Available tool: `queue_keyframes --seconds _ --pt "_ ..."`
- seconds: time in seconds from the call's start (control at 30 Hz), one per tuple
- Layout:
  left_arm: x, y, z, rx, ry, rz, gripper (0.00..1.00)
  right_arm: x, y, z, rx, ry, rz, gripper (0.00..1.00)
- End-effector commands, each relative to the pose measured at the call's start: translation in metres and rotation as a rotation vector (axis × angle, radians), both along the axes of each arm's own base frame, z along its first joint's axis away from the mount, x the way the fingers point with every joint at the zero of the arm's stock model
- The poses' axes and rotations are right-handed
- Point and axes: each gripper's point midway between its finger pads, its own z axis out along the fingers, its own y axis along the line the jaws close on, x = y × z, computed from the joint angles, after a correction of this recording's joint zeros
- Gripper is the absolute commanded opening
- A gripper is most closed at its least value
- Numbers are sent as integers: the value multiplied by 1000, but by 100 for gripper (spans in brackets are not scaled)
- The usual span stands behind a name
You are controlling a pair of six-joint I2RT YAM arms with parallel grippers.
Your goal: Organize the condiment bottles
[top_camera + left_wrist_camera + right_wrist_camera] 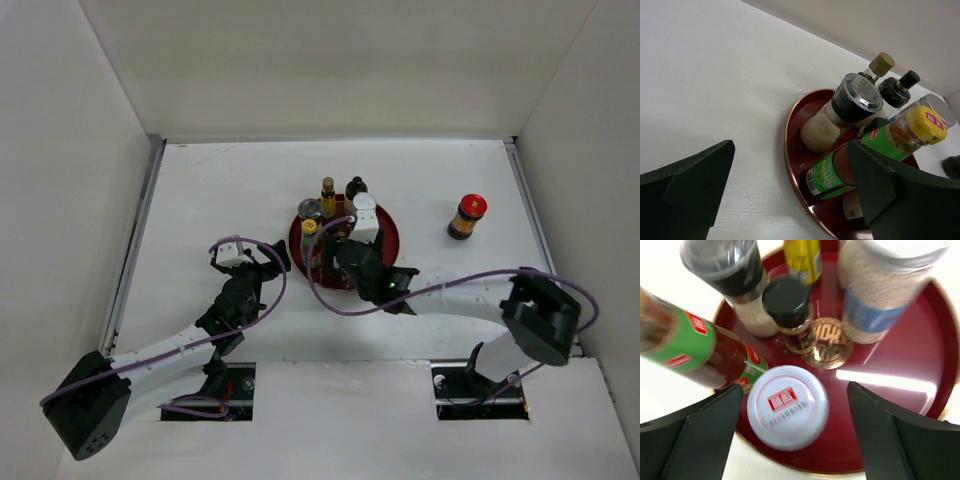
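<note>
The dark-red tray (385, 238) holds several condiment bottles. My right gripper (795, 389) hovers open over a white-capped jar (788, 406) that stands free on the tray (900, 390), with a gap on both sides of the cap. Around it stand a green-labelled bottle (690, 345), a small black-capped bottle (790, 310) and a large white jar (880, 295). A red-capped jar (467, 216) stands alone on the table to the right. My left gripper (791, 145) is open and empty at the tray's left rim (790, 150), beside the yellow-capped green bottle (832, 175).
A silver-lidded grinder (852, 102), a tan-capped bottle (880, 65) and a black bottle (897, 90) fill the tray's back. A gold emblem (827, 342) marks the tray's centre. White walls enclose the table (200, 200) on three sides.
</note>
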Motion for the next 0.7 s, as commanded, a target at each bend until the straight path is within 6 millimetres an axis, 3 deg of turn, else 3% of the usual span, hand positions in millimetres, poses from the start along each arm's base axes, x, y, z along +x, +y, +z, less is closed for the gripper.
queue_keyframes --seconds 0.0,0.13,0.27,0.37,0.43,0.67 --pt "-1 1 10 -45 -37 -3 100 -2 -28 57 161 -101 -73 93" --pt "-1 1 8 -41 -33 -2 100 16 -116 72 198 -144 -253 97" --pt "0 0 7 -39 -31 -2 100 41 -235 85 118 -170 -548 100" --pt "0 -3 6 -36 -26 -9 100 56 -296 91 70 -158 -689 100" --pt "0 -3 7 -38 -28 -8 100 73 -317 85 38 -107 -697 100" --pt "0 -1 8 -39 -31 -6 100 114 -335 51 -19 26 -693 100"
